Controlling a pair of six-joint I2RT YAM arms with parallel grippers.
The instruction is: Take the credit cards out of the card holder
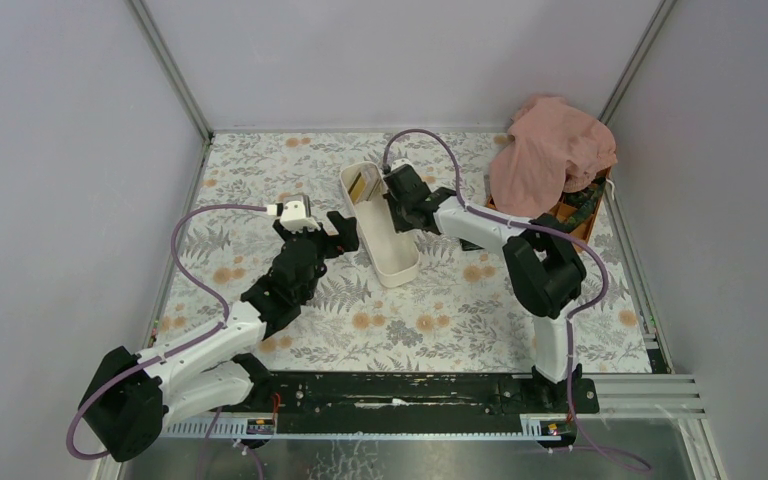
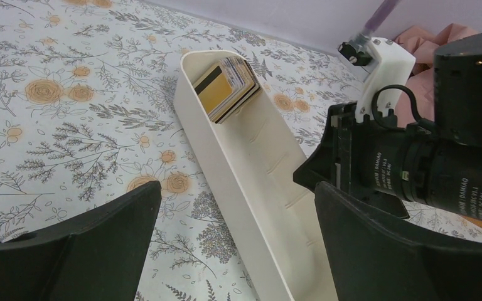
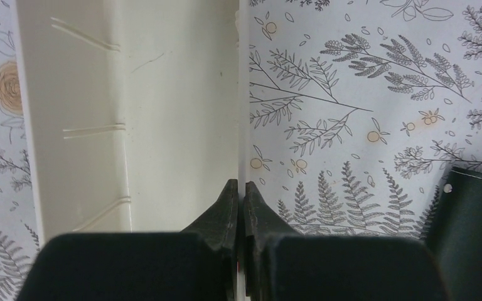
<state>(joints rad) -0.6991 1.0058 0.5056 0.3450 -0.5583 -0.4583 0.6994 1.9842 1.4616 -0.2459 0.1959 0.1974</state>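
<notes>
Status: extraction not started, as far as the views show.

- credit cards (image 2: pixel 227 88): one stack, on edge and leaning, at the far end of the white tray (image 2: pixel 257 188). The front card is yellowish with a black stripe. There's a dark layer at the back of the stack. Can't tell if it's another card or the card holder.
- card holder: no black folding wallet I can identify for sure. The right wrist view has a black flat piece (image 3: pixel 474 219) cropped in the lower right corner, over the table (image 1: pixel 440 320) just beside the tray. Could be the holder, could be part of the other arm. Can't tell.
- right hand (image 3: pixel 240 188): clenched on the tray's side wall, one finger inside and one outside, toward the card end. Reads as bracing the tray.
- left hand (image 2: pixel 238 187): fully released and empty, at the tray's other side, pointed along it toward the stack and well apart from the cards.

Done: tray pinned, left hand lined up.
Left: everything that counts. No card in either hand, and none loose on the table in any view.
My read: the left hand has to reach the stack, pinch it (or one card) and lift it clear.
</notes>
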